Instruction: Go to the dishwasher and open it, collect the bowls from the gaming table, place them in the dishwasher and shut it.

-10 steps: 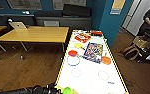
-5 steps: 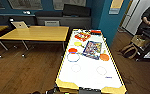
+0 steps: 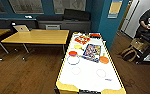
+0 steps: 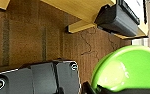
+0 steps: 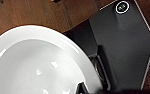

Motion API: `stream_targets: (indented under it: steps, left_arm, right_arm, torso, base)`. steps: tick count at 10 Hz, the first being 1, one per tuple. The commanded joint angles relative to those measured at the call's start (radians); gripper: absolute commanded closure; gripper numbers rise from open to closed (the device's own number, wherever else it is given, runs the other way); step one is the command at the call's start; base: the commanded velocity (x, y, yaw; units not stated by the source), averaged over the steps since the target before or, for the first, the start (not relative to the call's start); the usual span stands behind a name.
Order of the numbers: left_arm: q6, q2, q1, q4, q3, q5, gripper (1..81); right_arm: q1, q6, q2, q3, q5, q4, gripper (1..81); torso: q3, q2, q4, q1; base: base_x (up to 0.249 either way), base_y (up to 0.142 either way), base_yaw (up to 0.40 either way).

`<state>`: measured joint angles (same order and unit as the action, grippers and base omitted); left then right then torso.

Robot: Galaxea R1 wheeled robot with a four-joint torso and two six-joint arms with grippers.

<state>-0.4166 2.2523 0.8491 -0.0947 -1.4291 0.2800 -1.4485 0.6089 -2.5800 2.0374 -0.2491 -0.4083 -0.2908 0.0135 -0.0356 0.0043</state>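
Green bowl (image 4: 127, 70) and white bowl (image 5: 38, 65) beside the gaming table (image 3: 91, 72)

In the left wrist view, the robot's dark wrist plate sits at the lower left of the frame, and the left gripper (image 4: 91, 88) lies at the bottom edge, just under a green bowl (image 4: 127, 68). In the right wrist view, the dark plate fills the right side, and the right gripper (image 5: 87, 87) is at the bottom, against a white bowl (image 5: 36, 65).
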Motion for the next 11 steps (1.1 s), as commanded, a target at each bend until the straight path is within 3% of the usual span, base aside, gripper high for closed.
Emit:
stream_targets:
  steps: [1,4,7,8,9,11]
  left_arm:
    - [0.005,-0.017,0.107,-0.149,-0.026,-0.091,81.1]
    - [0.005,0.046,0.239,-0.224,-0.148,-0.156,81.1]
    - [0.005,0.081,0.351,-0.269,-0.237,-0.26,81.1]
    - [0.005,0.096,0.374,-0.284,-0.266,-0.265,81.1]
    - [0.005,0.11,0.394,-0.302,-0.296,-0.278,81.1]
    - [0.005,0.115,0.42,-0.316,-0.317,-0.291,81.1]
  right_arm:
    - [0.015,-0.005,-0.008,0.016,0.031,-0.026,81.1]
    - [0.012,-0.005,-0.054,0.068,0.031,-0.026,81.1]
    - [0.009,-0.006,-0.082,0.095,0.031,-0.037,81.1]
    - [0.007,-0.006,-0.091,0.115,0.031,-0.035,81.1]
    - [0.004,-0.005,-0.109,0.157,0.031,-0.037,81.1]
    - [0.004,-0.005,-0.111,0.176,0.033,-0.035,81.1]
  torso:
    - [0.048,0.0,0.0,0.0]
    - [0.107,0.0,0.0,0.0]
    - [0.17,0.001,0.0,-0.001]
    - [0.187,0.001,0.0,-0.002]
    - [0.157,0.002,0.0,-0.002]
    - [0.168,0.003,0.0,-0.003]
  base:
    - [0.0,0.0,0.0]
    - [0.0,0.0,0.0]
    - [0.0,0.0,0.0]
    - [0.0,0.0,0.0]
    - [0.0,0.0,0.0]
    - [0.0,0.0,0.0]
